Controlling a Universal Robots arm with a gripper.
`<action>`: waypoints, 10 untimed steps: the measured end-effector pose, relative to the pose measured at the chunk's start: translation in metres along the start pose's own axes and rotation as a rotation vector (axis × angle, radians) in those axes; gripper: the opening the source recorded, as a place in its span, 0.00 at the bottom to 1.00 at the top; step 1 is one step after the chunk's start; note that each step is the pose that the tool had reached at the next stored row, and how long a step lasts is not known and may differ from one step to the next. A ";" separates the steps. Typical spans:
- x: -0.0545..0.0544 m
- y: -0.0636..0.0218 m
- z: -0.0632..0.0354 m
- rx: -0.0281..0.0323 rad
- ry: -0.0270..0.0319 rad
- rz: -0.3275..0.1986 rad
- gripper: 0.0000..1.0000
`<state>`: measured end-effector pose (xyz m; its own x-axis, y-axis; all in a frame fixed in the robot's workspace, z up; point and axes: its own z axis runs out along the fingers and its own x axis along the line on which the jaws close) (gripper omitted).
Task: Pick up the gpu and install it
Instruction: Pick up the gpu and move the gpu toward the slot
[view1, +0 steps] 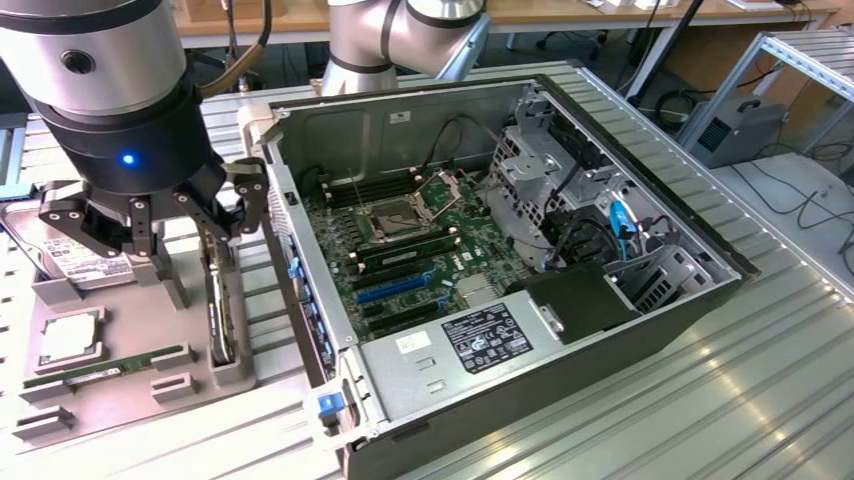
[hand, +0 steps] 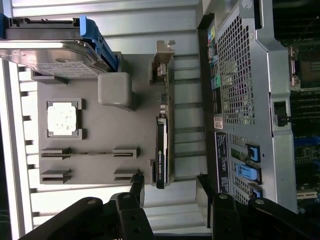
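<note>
The gpu (view1: 222, 305) stands on its long edge in a slot along the side of the grey tray (view1: 134, 395) nearest the computer case. In the wrist view the gpu (hand: 162, 145) is a slim dark card with a silvery end bracket at its far end. My gripper (view1: 187, 248) hovers over the tray just above the card, open. The open gripper (hand: 170, 182) has its two black fingertips spread to either side of the card's near end, apart from it, and nothing is held.
The open computer case (view1: 627, 330) lies beside the tray, its motherboard (view1: 400, 265) exposed. On the tray sit a silver hard drive (hand: 50, 55), a processor (hand: 62, 119) and a green memory stick (view1: 107, 367). The case's perforated wall (hand: 235, 75) rises close beside the gpu.
</note>
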<state>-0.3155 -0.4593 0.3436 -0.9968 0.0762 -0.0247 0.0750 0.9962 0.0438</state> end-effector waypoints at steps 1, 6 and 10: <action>0.000 0.0000 0.0002 0.0000 0.0000 0.000 0.54; 0.000 -0.0001 0.0017 0.0000 0.0000 0.000 0.54; 0.000 -0.0001 0.0028 0.0000 0.0000 0.000 0.54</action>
<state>-0.3155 -0.4593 0.3408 -0.9968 0.0762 -0.0247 0.0750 0.9962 0.0438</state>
